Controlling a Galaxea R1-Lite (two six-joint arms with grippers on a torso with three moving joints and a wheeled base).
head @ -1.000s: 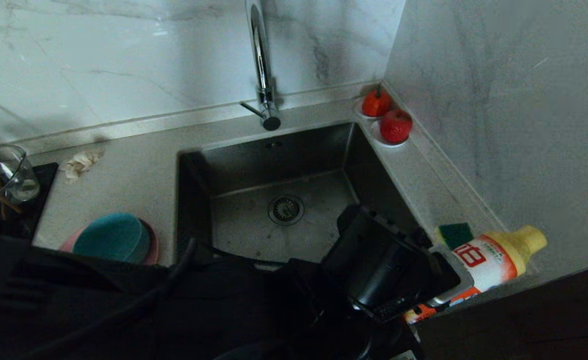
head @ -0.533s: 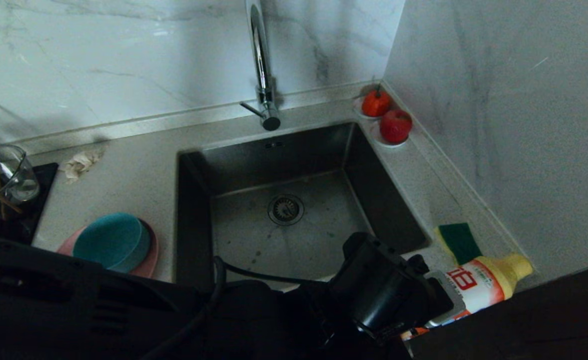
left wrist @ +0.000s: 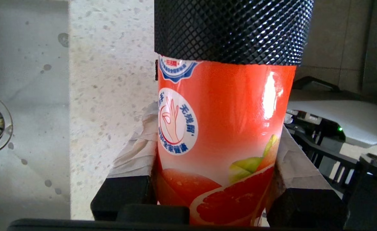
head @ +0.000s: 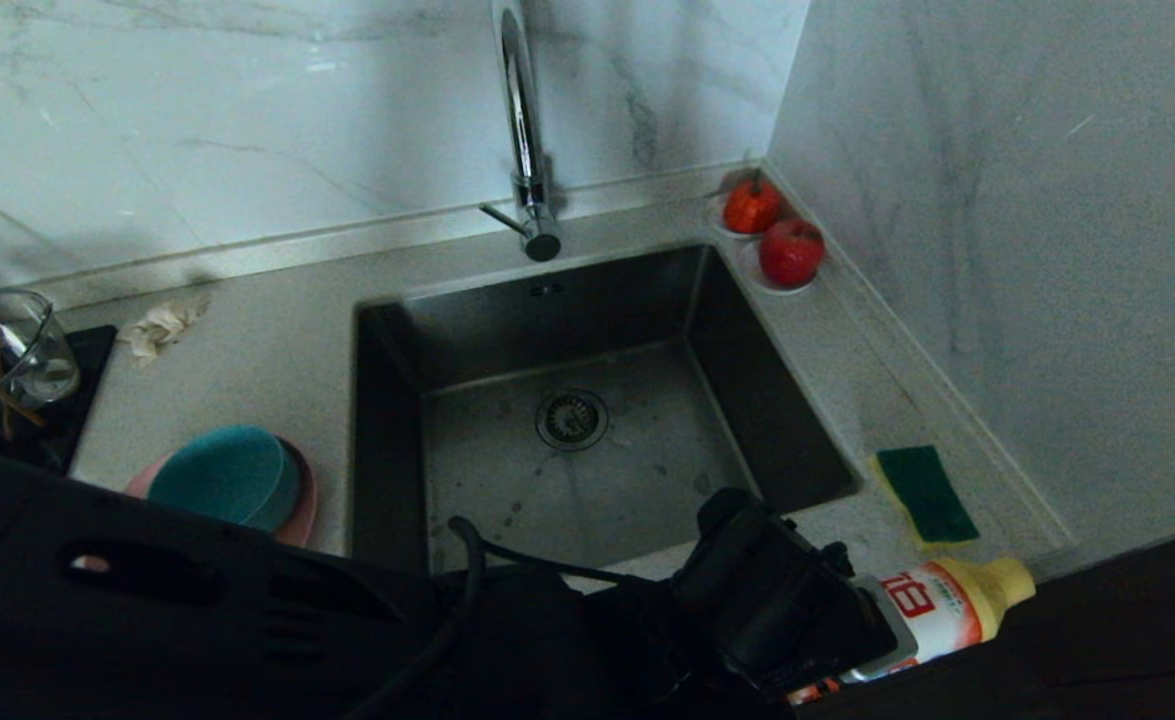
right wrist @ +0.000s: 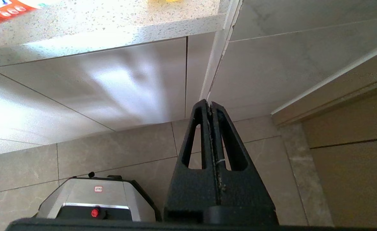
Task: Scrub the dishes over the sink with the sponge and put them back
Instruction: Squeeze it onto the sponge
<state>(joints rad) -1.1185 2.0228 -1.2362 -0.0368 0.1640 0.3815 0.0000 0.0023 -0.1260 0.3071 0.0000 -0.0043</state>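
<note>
While left end effector (head: 852,625) grips detergent bottle (head: 947,605), sponge (head: 925,493) just beyond

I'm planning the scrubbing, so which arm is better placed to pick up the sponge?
Probably the left arm: it is over the counter near the sponge, though its jaws hold the bottle, which must go down first. The right arm hangs below the counter edge, jaws shut.

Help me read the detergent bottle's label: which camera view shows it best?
The left wrist view: the detergent bottle fills it, held in the left gripper. The head view shows only its yellow cap end and part of the label; the right wrist view catches just a label corner.
</note>
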